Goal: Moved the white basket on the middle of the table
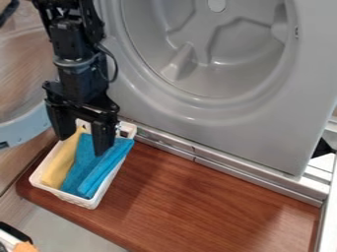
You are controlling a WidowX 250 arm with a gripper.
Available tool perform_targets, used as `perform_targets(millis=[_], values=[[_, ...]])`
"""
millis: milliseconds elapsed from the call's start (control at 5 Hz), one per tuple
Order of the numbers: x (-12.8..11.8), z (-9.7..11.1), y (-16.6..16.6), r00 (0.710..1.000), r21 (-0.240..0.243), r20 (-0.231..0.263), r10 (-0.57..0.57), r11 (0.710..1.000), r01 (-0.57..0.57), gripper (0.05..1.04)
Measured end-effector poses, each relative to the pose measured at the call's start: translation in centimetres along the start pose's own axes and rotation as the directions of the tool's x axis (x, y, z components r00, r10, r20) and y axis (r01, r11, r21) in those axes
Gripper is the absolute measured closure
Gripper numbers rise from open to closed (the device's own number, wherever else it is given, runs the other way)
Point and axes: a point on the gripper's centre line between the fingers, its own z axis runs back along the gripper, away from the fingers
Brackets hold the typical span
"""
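Nearest the camera, off the near left corner of the brown table (pixel 211 197), lies a small orange item (pixel 25 247) beside a white object with a black edge, too little in view to identify. Pale grey floor (pixel 62 227) runs along the table's near edge. The table itself has a reddish-brown wood-grain top with rounded near corners. The white basket (pixel 69 198) stands upright at the table's left end as the camera sees it, well apart from the table's middle, its long sides running from near the table's near edge towards its far edge. It contains a folded yellow cloth (pixel 58 166) on the side towards the table's left edge and blue cloth (pixel 99 170) on the side towards the table's middle. Above the table's left end, over the basket's far part, the black gripper (pixel 84 142) points downward. Its jaws are found open, set wide apart, with the upper end of the yellow cloth between them in this view; the one nearer the table's middle is over the blue cloth, and whether either touches the load cannot be told. A silvery metal rail (pixel 263 178) follows the table's far edge. Behind the table is a grey housing (pixel 217 140) with a large rounded recess (pixel 230 54). Beyond the table's left end is part of a round door (pixel 29 127) with a pale blue rim.
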Motion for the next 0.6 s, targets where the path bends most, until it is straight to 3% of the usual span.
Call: perform_targets(millis=[400,600], values=[[0.9,-2.1,0.0,0.999,-0.013,-0.012,0.033,0.999,-0.033,0.083],[2.8,-4.3,-0.4,0.995,0.009,0.033,0.098,0.995,-0.098,0.083]])
